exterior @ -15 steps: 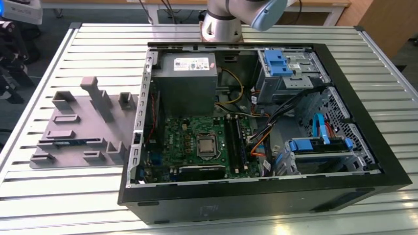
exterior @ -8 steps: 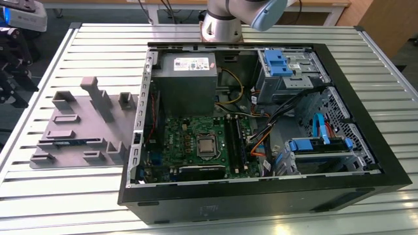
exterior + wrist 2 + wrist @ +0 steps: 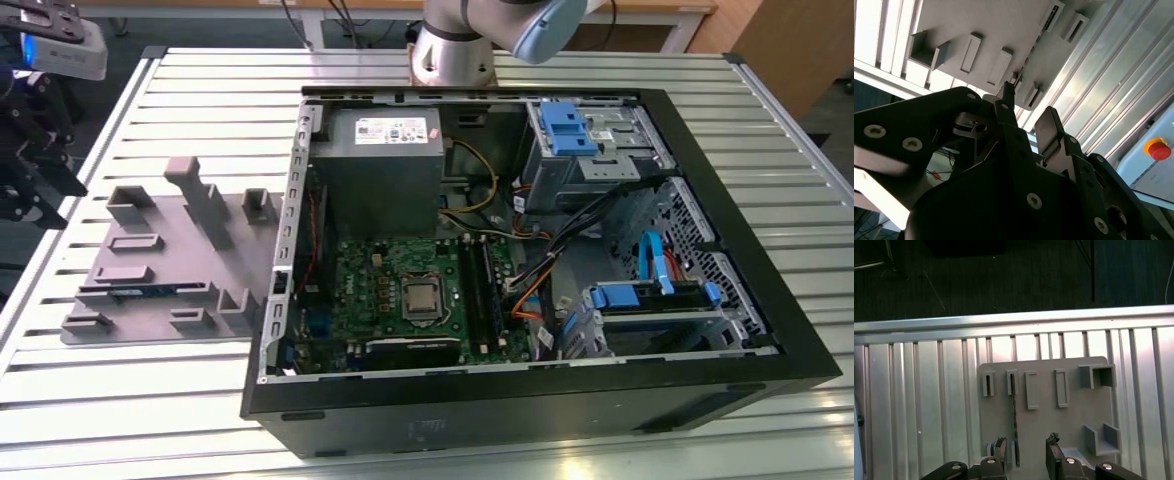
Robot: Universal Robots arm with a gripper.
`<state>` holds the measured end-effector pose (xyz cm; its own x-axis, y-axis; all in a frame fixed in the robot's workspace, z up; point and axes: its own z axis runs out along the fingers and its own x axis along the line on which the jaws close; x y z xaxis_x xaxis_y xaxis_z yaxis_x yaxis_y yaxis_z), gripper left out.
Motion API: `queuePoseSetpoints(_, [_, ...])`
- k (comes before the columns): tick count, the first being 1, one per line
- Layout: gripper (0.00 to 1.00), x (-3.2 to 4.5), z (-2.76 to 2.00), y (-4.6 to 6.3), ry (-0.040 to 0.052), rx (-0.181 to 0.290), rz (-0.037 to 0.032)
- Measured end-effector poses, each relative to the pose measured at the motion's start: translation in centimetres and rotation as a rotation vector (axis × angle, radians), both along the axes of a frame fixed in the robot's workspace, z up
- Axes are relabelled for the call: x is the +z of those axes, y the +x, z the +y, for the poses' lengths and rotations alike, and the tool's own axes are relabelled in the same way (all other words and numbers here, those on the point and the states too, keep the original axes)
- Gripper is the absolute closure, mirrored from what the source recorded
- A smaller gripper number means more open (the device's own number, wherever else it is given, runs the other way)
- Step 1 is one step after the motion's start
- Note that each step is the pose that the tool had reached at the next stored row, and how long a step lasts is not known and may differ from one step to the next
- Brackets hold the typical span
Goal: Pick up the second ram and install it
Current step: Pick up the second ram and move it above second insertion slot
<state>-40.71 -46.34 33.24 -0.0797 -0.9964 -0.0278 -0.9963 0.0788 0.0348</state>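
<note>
The black two-fingered gripper (image 3: 1026, 441) hung pointing down over the grey plastic tray with upright blocks (image 3: 1074, 425), its fingers (image 3: 1000, 445) spread apart and empty. The second ram (image 3: 1014, 420), a long, narrow blue circuit-board stick, stood on edge in a tray slot, seemingly in line with the gap between them. The ribbed metal table (image 3: 919, 400) lay open round the tray up to its edge; the open black computer case (image 3: 534, 405) sat just beside the tray on the exterior view's right.
</note>
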Motion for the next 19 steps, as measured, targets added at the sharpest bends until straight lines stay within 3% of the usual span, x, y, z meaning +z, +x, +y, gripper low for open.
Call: queuePoseSetpoints(19, [0.56,-2.12,0.00,0.0,-0.0016,0.000,0.0000])
